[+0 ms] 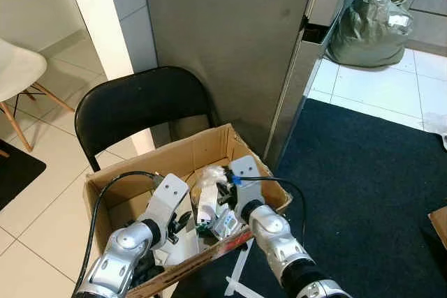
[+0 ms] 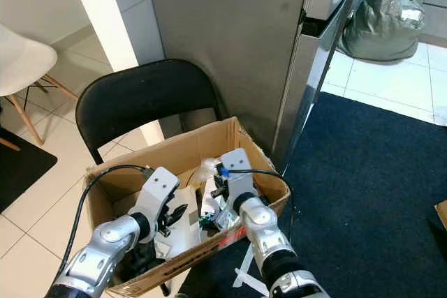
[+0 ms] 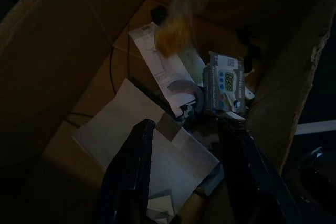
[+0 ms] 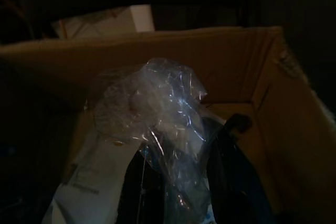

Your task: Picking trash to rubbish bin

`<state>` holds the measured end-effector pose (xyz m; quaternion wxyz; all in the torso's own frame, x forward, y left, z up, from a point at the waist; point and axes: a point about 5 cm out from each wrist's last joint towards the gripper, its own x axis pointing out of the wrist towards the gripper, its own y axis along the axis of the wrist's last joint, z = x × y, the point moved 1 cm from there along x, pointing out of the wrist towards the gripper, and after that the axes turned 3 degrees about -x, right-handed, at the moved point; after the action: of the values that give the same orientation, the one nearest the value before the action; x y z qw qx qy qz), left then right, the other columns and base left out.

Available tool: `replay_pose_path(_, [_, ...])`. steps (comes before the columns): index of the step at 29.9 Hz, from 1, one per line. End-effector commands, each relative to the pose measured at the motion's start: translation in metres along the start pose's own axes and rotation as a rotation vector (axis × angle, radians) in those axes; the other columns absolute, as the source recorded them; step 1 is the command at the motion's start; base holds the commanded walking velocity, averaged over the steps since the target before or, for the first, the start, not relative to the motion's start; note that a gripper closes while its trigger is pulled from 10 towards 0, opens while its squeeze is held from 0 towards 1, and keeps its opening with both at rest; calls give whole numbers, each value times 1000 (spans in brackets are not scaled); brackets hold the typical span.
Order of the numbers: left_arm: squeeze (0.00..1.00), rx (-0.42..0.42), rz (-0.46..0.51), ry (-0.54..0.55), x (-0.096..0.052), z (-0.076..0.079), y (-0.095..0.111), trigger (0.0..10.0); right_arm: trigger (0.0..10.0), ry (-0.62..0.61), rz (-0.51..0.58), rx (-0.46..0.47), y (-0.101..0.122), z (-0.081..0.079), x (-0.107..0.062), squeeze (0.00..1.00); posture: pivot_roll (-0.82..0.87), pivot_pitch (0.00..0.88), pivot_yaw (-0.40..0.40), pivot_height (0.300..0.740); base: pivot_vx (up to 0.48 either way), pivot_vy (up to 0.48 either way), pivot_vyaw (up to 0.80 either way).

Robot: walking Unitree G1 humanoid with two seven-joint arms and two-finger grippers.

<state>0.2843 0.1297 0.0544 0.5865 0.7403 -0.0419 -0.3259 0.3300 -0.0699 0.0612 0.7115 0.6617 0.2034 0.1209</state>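
Right wrist view shows the right hand [image 4: 178, 182] clenched on a crumpled clear plastic wrapper [image 4: 152, 114] inside the cardboard box [image 1: 209, 146]. Beside it the left hand [image 3: 184, 166] hangs released over white papers [image 3: 126, 124]. Behind the box stands a black chair [image 1: 140, 102].

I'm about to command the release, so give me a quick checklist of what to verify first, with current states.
1. Right gripper holds the plastic wrap: ok, the wrap sits bunched between its fingers.
2. Wrap is over the box: ok, both grippers are inside its walls.
3. Left gripper out of the drop path: ok, open over white paper, beside the right one.
4. Box steady on the chair: cannot tell, its base is hidden.
5. Cables free of the box rim: cannot tell.
6. Room left in the box: ok, papers and a small carton lie low.
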Motion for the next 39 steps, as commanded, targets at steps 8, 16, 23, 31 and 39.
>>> replay_pose_path(8, [0, 6, -13, -2, 1, 5, 0, 10000, 10000, 90, 42, 71, -7, -16, -9, 1000, 40, 120, 52, 740, 0, 0, 0])
replay_pose_path(16, [0, -2, -17, 32, -2, -2, -2, 10000, 10000, 105, 39, 40, -4, -23, -4, 0, 36, 125, 45, 740, 0, 0, 0])
replay_pose_path(23, [0, 4, -13, 27, -1, 1, 0, 10000, 10000, 126, 46, 21, -6, -23, -8, 1000, 43, 125, 48, 740, 0, 0, 0])
replay_pose_path(31, [0, -9, 30, 238, 1, -19, 5, 10000, 10000, -258, 71, 46, -8, 29, -22, 0, 31, 130, 52, 740, 0, 0, 0])
replay_pose_path(39, [0, -87, 89, 356, -3, -35, 10, 10000, 10000, -508, 5, 90, -34, 73, -63, 0, 9, 137, 58, 740, 0, 0, -51])
